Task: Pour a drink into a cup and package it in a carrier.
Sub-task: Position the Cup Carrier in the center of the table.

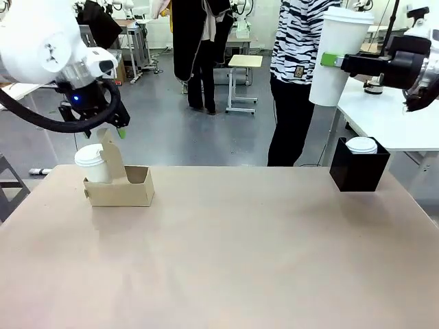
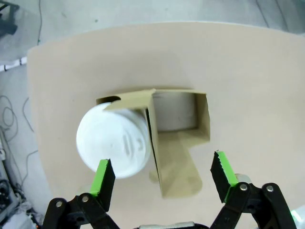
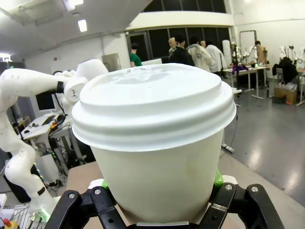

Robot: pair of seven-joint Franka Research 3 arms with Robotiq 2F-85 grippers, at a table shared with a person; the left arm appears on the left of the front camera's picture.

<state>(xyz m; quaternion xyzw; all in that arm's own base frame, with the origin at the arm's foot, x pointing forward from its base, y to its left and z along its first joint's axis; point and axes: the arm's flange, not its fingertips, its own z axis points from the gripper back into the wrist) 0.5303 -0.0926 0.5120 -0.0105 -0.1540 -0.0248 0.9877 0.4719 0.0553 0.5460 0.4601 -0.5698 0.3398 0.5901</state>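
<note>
The brown cardboard carrier (image 1: 134, 192) stands at the table's far left with a white lidded cup (image 1: 91, 163) in its left slot; the other slot is empty. My left gripper (image 1: 106, 131) hovers open just above the carrier's upright handle. From the left wrist I look straight down on the cup (image 2: 114, 143) and carrier (image 2: 204, 117), with the left gripper (image 2: 162, 164) spread wide above both. High at the right, my right gripper (image 1: 341, 62) is shut on a second, tall white lidded cup (image 1: 343, 31). That cup (image 3: 152, 143) sits upright in the right gripper (image 3: 159, 183). The drink is out of view.
A black box-shaped cup holder (image 1: 357, 175) with one lidded cup (image 1: 361, 144) stands at the table's far right edge. A person in a striped top (image 1: 298, 41) stands beyond the table. A white table (image 1: 398, 120) lies to the right.
</note>
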